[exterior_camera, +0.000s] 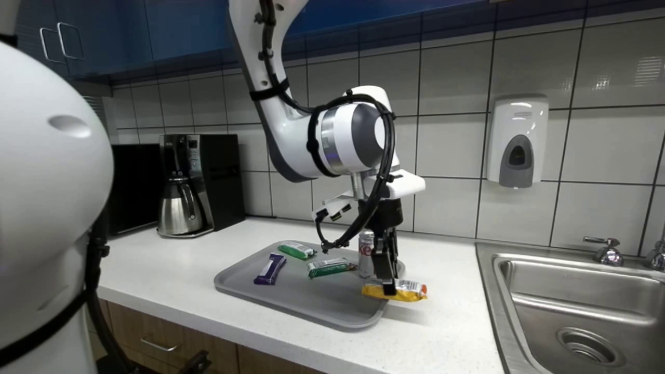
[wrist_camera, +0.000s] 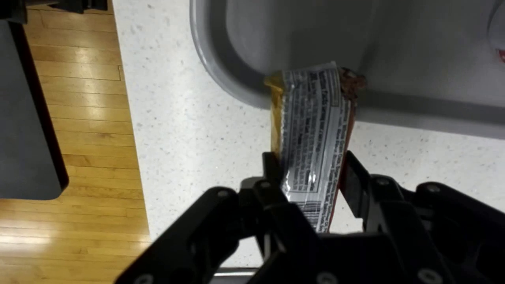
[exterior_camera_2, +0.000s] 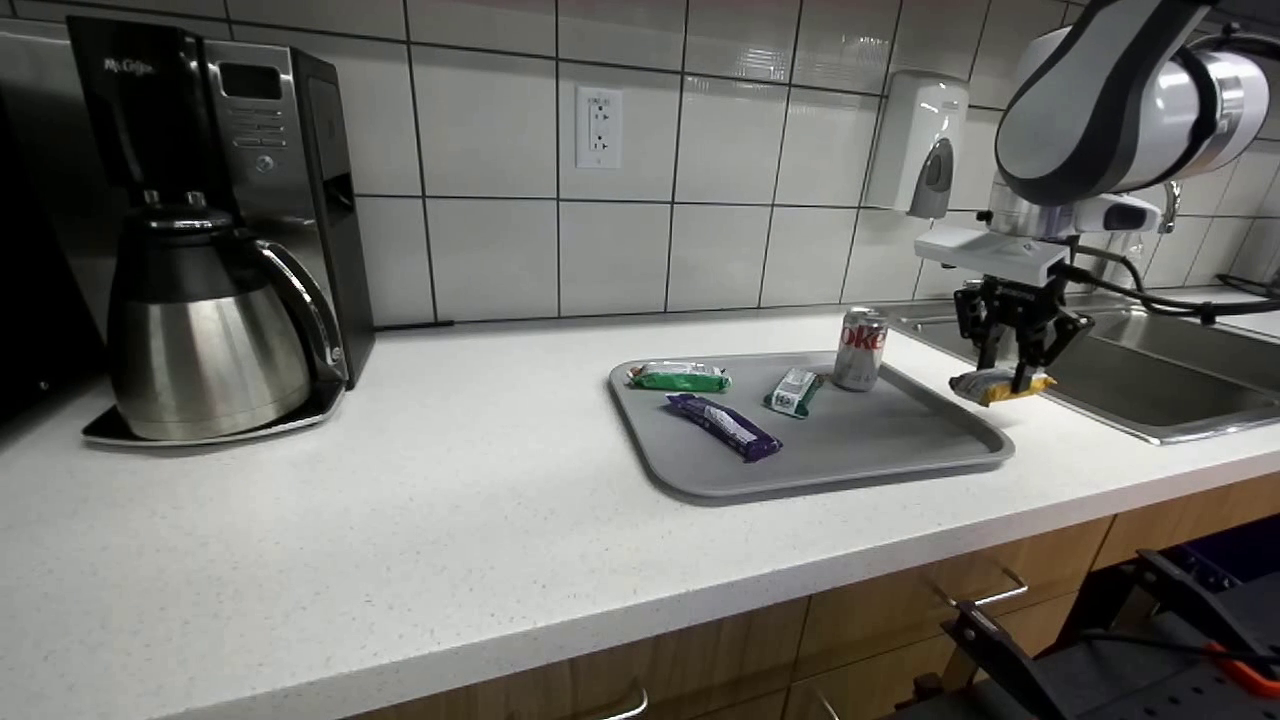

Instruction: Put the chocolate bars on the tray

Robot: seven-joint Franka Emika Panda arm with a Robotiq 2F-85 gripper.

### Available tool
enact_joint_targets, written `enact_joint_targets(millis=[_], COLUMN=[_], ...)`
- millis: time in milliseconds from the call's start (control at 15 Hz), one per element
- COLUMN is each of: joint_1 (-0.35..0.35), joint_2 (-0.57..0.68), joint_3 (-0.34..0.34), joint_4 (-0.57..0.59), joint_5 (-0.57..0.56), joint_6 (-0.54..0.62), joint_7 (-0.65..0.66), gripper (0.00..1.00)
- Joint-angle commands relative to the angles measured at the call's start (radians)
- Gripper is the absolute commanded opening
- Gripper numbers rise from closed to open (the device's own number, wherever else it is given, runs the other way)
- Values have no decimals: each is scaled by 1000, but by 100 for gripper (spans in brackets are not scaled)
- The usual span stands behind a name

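The flat yellow-orange wrapped bar (wrist_camera: 311, 134) is grasped by its two long edges between the black, jointed fingers (wrist_camera: 357, 189). Its glossy film is creased, pinched into a crimped end, and covered with a silvery panel of fine dark print. In both exterior views it is seen raised above the white, speckled table (exterior_camera_2: 450, 500), by one end of the large flat grey rectangular tray (exterior_camera_2: 870, 445); in the wrist view, its far end is seen over the tray's rim. The tray is rounded at the corners and bounded by a low, smooth lip.

On its matt surface, a small shiny green-and-white bar (exterior_camera_2: 680, 376) is laid near a corner, with a slim dark purple bar (exterior_camera_2: 725, 427) slanted just beside it. A small dark green wrapped bar (exterior_camera_2: 793, 392) is set near the upright silver cylindrical drink can (exterior_camera_2: 860, 350), which is lettered in red and is also carried by the tray.

The scene is backed by glossy white tiles (exterior_camera_2: 490, 130) scored with dark joints. To one side, a smooth steel sink (exterior_camera: 582, 291) is sunk into the table; at the other, a bulbous steel carafe (exterior_camera_2: 205, 350) is seated in a black and silver coffee maker (exterior_camera_2: 265, 195).
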Motion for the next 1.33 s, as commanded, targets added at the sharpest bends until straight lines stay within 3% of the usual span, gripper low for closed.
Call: enact_joint_targets(millis=[0,533,1267], joint_1=[2,52,91], joint_2=[-37,-6,28], joint_3=[58,134,150], joint_4=[-28,-41,-38], joint_5=[-4,-27,-21], joint_6=[-18,-2,23], joint_7=[50,150,184], gripper=[17,17,17])
